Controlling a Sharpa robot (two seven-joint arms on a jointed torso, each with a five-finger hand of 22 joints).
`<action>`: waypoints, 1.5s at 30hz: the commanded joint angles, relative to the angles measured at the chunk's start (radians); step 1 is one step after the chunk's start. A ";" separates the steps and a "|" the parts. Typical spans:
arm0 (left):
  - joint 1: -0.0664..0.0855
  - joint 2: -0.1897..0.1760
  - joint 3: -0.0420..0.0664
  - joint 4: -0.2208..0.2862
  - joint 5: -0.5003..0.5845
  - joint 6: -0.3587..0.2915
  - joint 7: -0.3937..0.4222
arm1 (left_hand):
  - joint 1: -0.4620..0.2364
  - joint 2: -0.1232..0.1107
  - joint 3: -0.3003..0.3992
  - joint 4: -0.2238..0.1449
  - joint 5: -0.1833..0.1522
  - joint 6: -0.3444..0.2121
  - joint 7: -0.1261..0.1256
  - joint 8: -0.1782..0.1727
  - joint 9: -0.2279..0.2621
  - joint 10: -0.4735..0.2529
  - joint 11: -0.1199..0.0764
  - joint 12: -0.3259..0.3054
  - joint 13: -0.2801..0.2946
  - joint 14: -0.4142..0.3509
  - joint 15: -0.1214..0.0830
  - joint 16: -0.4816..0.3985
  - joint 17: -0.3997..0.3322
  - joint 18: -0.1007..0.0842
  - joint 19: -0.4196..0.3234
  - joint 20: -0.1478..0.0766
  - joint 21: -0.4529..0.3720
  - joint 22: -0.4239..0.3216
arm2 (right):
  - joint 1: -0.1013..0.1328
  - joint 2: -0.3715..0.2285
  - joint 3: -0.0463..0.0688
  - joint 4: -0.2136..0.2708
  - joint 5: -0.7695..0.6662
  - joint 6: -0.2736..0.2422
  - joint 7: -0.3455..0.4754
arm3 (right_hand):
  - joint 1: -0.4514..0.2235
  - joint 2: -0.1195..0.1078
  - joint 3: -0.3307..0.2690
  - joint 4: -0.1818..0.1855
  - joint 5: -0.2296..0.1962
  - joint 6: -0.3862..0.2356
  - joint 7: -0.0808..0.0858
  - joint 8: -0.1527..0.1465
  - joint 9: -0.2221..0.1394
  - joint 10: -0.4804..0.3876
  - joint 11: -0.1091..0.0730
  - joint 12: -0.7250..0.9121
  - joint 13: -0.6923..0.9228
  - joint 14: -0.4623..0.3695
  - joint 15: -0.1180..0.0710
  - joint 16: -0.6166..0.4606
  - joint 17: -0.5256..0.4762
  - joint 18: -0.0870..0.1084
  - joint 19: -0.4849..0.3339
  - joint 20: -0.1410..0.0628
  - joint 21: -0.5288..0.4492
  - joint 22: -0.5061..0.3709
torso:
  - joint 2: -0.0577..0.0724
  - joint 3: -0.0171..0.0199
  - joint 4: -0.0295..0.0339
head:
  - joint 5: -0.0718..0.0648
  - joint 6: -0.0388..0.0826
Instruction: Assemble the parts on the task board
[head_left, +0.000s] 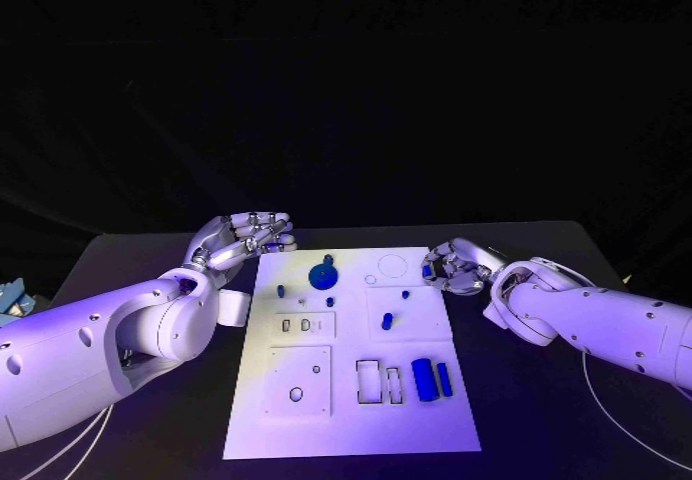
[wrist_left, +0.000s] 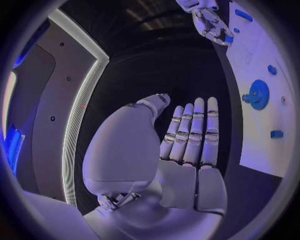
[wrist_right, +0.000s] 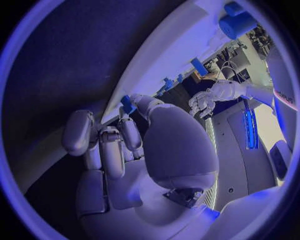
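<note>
The left hand (head_left: 248, 236) hovers off the flat white task board's (head_left: 353, 420) far-left corner, fingers straight, together, holding nothing; a toothed blue gear (head_left: 323, 276) lies far on the board; the right hand (head_left: 459, 266), at the far-right edge, pinches a small blue part (wrist_right: 127, 104).

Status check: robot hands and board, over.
Left robot hand open beside task board. Right robot hand pinches small blue part at board's edge. Nothing blocking.

White task board (head_left: 351, 420) mid-table, blue gear (head_left: 323, 275) and cylinders (head_left: 426, 379) on it
</note>
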 joint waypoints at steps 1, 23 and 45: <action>0.000 0.001 0.001 0.002 0.000 0.016 0.005 | -0.007 0.002 0.001 -0.005 -0.004 -0.009 0.024 -0.003 -0.001 -0.006 0.002 -0.004 0.001 -0.009 0.000 0.001 0.001 0.010 -0.005 0.001 -0.003 -0.001 | -0.001 0.001 0.000 0.001 0.016 -0.025 0.019 | 0.006 0.025 0.018 -0.007 -0.037 0.021 -0.007 0.022 0.007 0.012 -0.005 0.011 0.007 0.103 -0.012 0.005 0.252 -0.012 0.009 -0.006 0.008 0.006 | -0.001 -0.0003 0.0010 | -0.001 -0.001; 0.000 -0.005 0.001 0.003 0.000 0.014 0.002 | -0.007 0.002 0.002 -0.006 -0.004 -0.009 0.024 -0.004 -0.002 -0.007 0.003 -0.004 0.001 -0.009 0.000 0.001 0.001 0.011 -0.005 0.001 -0.003 -0.001 | 0.006 -0.014 0.002 0.079 0.038 -0.096 -0.044 | 0.002 0.079 0.057 -0.035 -0.062 0.059 -0.047 0.125 0.058 0.058 -0.041 0.039 0.046 0.106 -0.044 0.008 0.263 -0.016 0.018 -0.036 0.018 0.027 | -0.003 -0.0032 -0.0005 | 0.004 -0.004; 0.001 0.012 0.001 -0.011 0.000 0.010 -0.009 | -0.009 0.001 0.001 -0.008 -0.005 -0.010 0.025 -0.006 -0.002 -0.008 0.004 -0.005 0.001 -0.012 0.001 0.001 0.002 0.010 -0.007 0.002 -0.003 -0.002 | 0.053 0.145 -0.013 0.304 -0.156 0.003 -0.389 | -0.017 0.091 0.073 -0.038 -0.063 0.049 -0.050 0.152 0.069 0.046 -0.043 0.022 0.031 0.103 -0.045 0.005 0.253 -0.013 0.012 -0.036 0.005 0.019 | -0.015 -0.0121 -0.0070 | 0.066 -0.024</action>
